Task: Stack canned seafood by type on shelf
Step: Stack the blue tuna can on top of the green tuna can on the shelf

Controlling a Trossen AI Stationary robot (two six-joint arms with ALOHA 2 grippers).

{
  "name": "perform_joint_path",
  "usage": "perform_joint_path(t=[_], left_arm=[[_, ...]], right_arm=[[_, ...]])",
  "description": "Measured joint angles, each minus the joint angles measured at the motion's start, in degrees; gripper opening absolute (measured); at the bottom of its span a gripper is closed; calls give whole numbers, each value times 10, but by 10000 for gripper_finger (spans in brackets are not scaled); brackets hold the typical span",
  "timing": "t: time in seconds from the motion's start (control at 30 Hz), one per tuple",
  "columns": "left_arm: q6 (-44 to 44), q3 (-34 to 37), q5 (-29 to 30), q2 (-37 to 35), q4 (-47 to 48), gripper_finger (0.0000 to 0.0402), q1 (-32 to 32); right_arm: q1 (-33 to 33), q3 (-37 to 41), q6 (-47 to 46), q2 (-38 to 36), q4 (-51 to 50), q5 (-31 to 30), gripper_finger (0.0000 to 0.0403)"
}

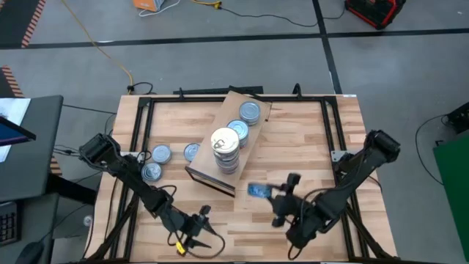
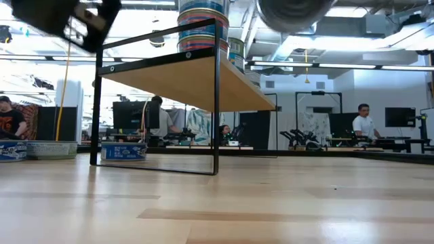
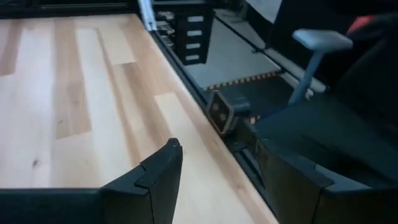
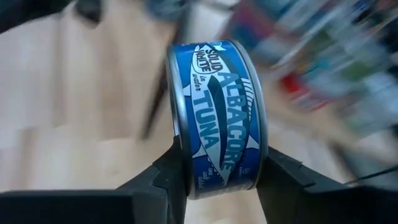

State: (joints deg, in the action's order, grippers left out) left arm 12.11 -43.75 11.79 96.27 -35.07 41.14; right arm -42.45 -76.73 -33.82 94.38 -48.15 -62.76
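Note:
The shelf [image 1: 253,110], a light-wood board on a thin black frame, stands slantwise in the table's middle. On it a stack of cans [image 1: 226,149] rises beside two single silver-topped cans [image 1: 238,130] [image 1: 250,111]. Three more cans [image 1: 160,154] [image 1: 191,152] [image 1: 152,171] rest flat on the table, left of the shelf. My right gripper [image 1: 274,195] is shut on a blue tuna can [image 4: 221,118], just off the shelf's near end. My left gripper [image 3: 221,163] stands open at the table's near edge, nothing between its fingers. My right gripper pinches the blue tuna can across its two flat ends, one finger on the silver lid end [image 4: 177,146] and the other on the opposite end. The fingers reach roughly level toward the table's left. The can stands on edge, its label outward, lifted clear of the table.
Bare slatted tabletop [image 1: 308,147] lies to the right of the shelf. A black frame rail [image 1: 333,125] borders the table. In the low view the shelf's board [image 2: 183,78] sits well above the tabletop on its legs, with people in the room beyond.

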Motion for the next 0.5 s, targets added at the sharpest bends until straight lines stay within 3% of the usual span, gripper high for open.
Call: perform_joint_path(t=[0.17,0.33,0.5], left_arm=[[20,28,-11,-8,-33,202,-10],[12,29,-11,-48,-4,202,-6],[6,29,15,-112,84,202,14]], right_arm=[[35,0,159,-46,15,-91,175],[110,0,313,-63,54,-95,178],[180,0,469,-65,147,-95,176]])
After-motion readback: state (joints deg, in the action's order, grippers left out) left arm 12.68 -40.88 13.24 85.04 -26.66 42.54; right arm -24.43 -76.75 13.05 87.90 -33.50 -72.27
